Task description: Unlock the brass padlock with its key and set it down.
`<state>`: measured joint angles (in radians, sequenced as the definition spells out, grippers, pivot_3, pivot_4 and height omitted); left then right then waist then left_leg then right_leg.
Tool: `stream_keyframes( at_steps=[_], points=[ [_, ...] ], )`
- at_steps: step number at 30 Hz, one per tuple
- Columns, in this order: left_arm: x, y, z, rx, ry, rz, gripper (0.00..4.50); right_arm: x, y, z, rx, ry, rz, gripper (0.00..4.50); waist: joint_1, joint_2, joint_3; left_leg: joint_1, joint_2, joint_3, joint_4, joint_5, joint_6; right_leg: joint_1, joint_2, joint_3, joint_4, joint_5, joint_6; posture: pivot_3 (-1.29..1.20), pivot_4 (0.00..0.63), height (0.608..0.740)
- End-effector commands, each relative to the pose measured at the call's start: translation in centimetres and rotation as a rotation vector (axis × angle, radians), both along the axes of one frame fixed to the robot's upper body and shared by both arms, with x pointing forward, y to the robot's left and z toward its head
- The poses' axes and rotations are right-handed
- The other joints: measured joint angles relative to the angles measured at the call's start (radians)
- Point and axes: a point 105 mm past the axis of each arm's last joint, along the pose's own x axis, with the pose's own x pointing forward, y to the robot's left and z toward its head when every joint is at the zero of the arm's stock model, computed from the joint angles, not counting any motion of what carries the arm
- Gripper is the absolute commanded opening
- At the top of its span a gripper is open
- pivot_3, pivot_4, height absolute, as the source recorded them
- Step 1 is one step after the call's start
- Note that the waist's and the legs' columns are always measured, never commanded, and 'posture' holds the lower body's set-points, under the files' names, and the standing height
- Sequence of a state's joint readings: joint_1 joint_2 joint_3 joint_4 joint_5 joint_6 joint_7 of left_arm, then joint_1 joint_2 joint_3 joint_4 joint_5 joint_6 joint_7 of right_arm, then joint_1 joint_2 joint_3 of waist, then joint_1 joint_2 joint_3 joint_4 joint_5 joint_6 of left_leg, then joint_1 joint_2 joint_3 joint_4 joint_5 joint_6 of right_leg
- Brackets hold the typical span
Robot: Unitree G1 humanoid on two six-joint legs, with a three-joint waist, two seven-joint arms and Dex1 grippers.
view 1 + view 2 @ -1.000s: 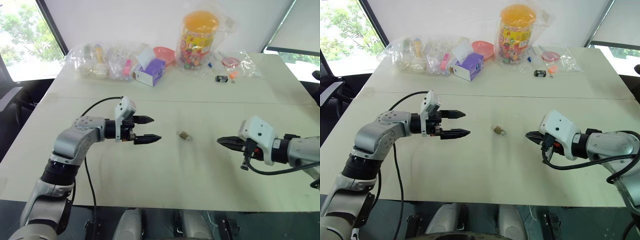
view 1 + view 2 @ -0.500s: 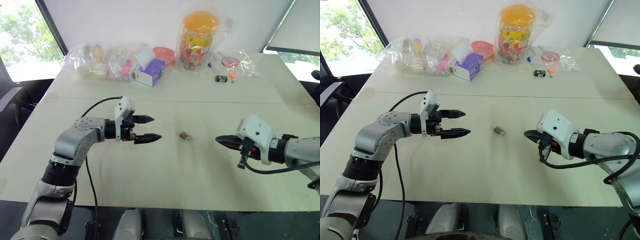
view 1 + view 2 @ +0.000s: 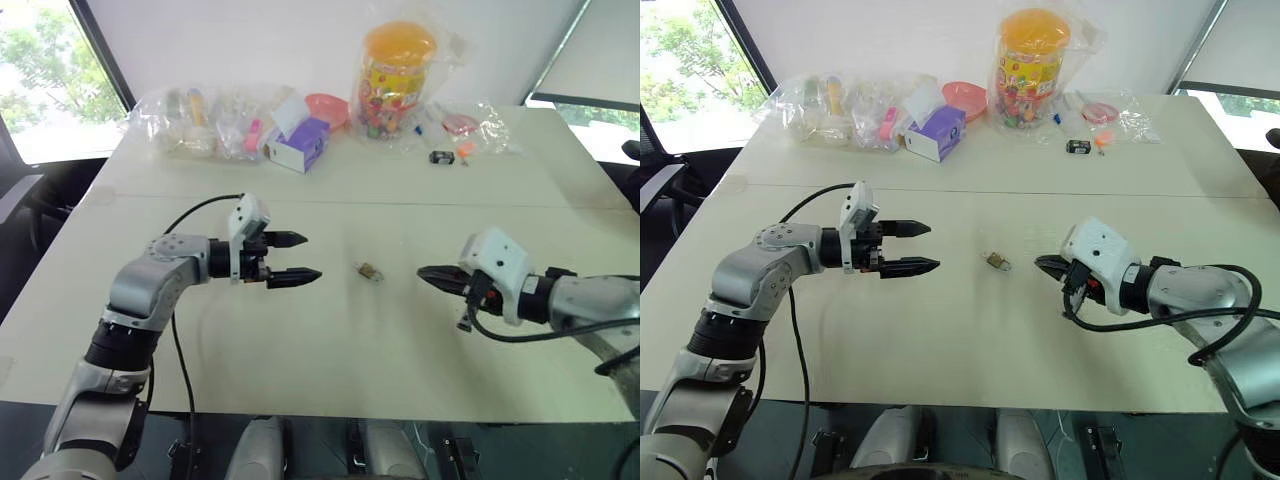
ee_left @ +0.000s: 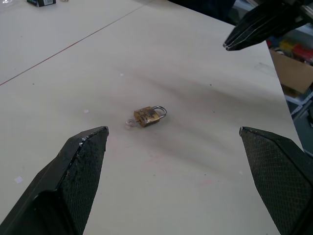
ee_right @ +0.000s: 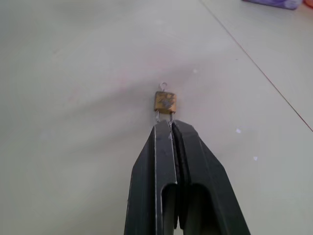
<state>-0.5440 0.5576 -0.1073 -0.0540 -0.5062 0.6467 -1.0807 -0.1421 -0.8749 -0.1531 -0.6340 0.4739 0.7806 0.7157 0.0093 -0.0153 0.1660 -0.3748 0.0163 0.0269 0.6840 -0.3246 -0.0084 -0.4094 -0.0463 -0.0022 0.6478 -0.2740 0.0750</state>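
1. Head views: the right tool (image 3: pixel 422 271) reaches in low from the right, tips pointing left, fingers pressed nearly together and holding nothing; it has slid closer to the brass padlock (image 3: pixel 369 270) than a second ago. The left tool (image 3: pixel 298 257) hangs level on the other side, fingers spread wide and empty, unmoved.
2. Left wrist view: the padlock lies flat on the table (image 4: pixel 195 161), out ahead between the wide-spread fingers (image 4: pixel 80 161).
3. Right wrist view: the fingertips (image 5: pixel 166 128) sit just short of the padlock's shackle, only a slit between them.
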Motion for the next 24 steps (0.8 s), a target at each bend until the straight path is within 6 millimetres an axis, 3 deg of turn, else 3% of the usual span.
stream_keyframes(
  at_steps=[1,6,11,18,24],
  points=[
    [-0.2,-0.3,0.7,-0.007,-0.035,-0.013,4.50,0.9,1.2,-0.1,0.032,-0.024,0.015,1.71,0.000,0.000,0.000,0.000,0.000,0.000,0.000,0.000,0.000,0.000,0.000,0.000,0.000,0.000,0.000,0.00,0.150,0.740],
    [-0.4,-0.6,0.5,-0.012,-0.028,-0.004,4.50,2.4,3.5,-2.0,0.054,0.002,0.056,4.44,-0.001,0.000,0.000,0.000,0.000,0.000,0.000,0.000,0.000,-0.001,0.000,0.000,0.001,0.000,0.000,0.00,0.150,0.740],
    [-0.8,-0.6,0.5,-0.008,-0.025,0.004,4.50,4.2,4.5,-4.1,0.075,0.030,0.052,4.48,-0.003,0.000,0.000,0.000,0.000,0.000,0.000,0.000,0.000,-0.001,0.000,0.000,0.001,0.000,0.000,0.00,0.150,0.740],
    [-1.0,-0.7,0.7,-0.001,-0.028,0.009,4.50,6.4,3.6,-6.5,0.137,0.076,-0.033,4.48,-0.001,0.000,0.000,-0.001,0.000,0.001,0.000,0.000,0.000,-0.001,-0.001,0.000,0.001,0.000,0.000,0.00,0.150,0.740],
    [-1.1,-0.7,0.9,0.007,-0.034,0.009,4.50,6.5,3.8,-8.6,0.120,0.123,-0.023,4.48,-0.005,0.000,0.000,0.000,0.000,0.000,0.000,0.000,-0.001,-0.001,-0.001,0.000,0.001,0.000,0.000,0.00,0.150,0.740]
  ],
)
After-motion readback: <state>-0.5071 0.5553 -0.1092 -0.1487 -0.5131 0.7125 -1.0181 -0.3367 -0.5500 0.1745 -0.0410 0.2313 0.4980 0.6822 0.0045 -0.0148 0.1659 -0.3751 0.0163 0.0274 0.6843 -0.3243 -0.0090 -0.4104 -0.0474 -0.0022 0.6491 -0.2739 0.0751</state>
